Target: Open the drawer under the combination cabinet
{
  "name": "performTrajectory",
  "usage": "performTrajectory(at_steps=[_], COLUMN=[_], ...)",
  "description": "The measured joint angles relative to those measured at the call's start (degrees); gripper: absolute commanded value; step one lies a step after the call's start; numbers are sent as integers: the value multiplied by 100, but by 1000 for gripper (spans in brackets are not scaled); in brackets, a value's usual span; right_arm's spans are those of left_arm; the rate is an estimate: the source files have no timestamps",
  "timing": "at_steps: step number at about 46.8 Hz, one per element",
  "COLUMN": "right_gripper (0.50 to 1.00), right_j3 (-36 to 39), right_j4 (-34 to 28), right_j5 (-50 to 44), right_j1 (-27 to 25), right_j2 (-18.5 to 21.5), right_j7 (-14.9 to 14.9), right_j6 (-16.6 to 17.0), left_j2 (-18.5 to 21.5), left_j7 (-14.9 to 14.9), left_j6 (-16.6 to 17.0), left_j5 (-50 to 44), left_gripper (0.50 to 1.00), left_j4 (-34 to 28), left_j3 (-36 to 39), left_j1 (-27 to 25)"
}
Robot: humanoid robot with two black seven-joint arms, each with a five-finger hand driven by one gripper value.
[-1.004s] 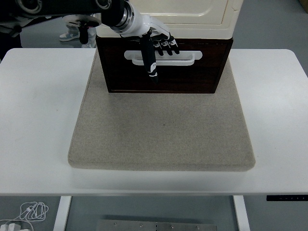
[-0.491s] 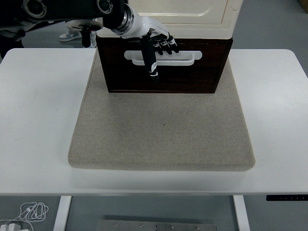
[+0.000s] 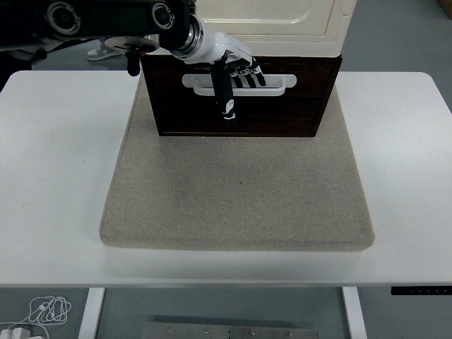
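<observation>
The cream combination cabinet [image 3: 282,21] stands at the back of a grey mat. Under it is a dark brown drawer [image 3: 296,109] with a white slotted handle [image 3: 272,90]. My left hand [image 3: 239,76] reaches in from the upper left and sits on the left half of the handle. Its fingers [image 3: 247,70] are curled with their tips in the handle slot. The thumb [image 3: 224,95] points straight down over the drawer front. The drawer front is flush with the cabinet body. The right arm is out of view.
The grey mat [image 3: 240,191] covers the middle of the white table [image 3: 56,176], reaching from the cabinet towards the near edge. A coiled white cable [image 3: 46,308] lies on the floor below the table at the left.
My left hand has shifted slightly right and down along the handle, with the fingers reaching deeper into the slot. The drawer has not visibly moved.
</observation>
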Motion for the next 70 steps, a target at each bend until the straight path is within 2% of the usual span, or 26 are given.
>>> performTrajectory(at_steps=[36, 70], right_gripper=[926, 926], right_j3=[0, 0], right_j4=[-3, -3], right_j5=[0, 0], right_j1=[0, 0], right_j2=[0, 0], right_j7=[-1, 1], right_j6=[0, 0], left_j2=[-77, -45], left_j7=[-1, 1], left_j6=[-36, -320], left_j5=[53, 65], left_gripper=[1000, 1000], left_j4=[96, -64], left_j3=[9, -92], left_j1=[155, 77])
